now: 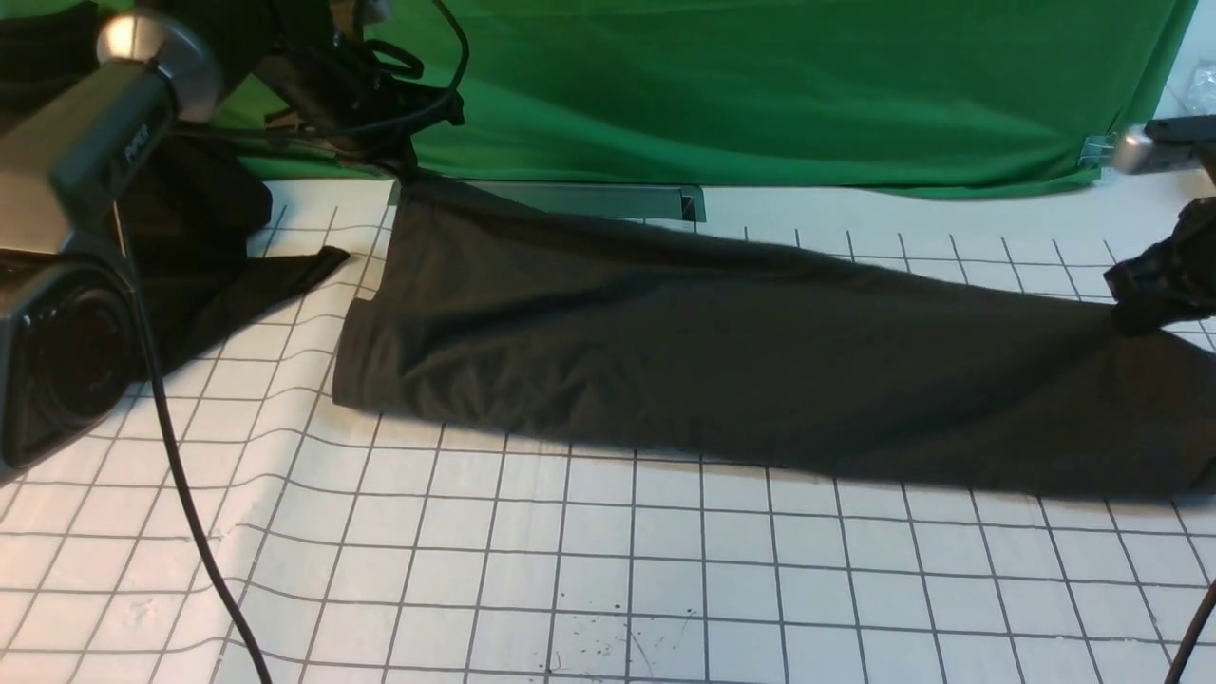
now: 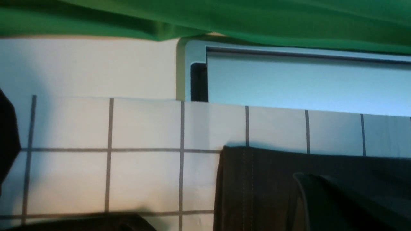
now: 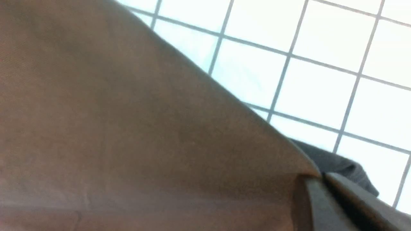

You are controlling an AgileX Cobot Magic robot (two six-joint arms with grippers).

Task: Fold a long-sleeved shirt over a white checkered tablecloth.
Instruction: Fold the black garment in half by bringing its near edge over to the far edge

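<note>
While "PiPER" is read on the L arm [image 1: 104,152], the shirt [image 1: 722,361] is pinched by L gripper [image 1: 407,174] & R gripper [image 1: 1135,323]; black cloth [image 1: 204,247] at far L.

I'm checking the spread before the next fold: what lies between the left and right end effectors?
Front view: the dark shirt, stretched between the left and right end effectors.

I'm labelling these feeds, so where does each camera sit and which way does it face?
Front view: between the arms, facing forward over the dark charcoal shirt; both arms show.
Left wrist view: on the left wrist, facing the shirt's edge and green cloth backdrop; jaws show.
Right wrist view: on the right wrist, facing the shirt; jaws show.
All share the shirt.
</note>
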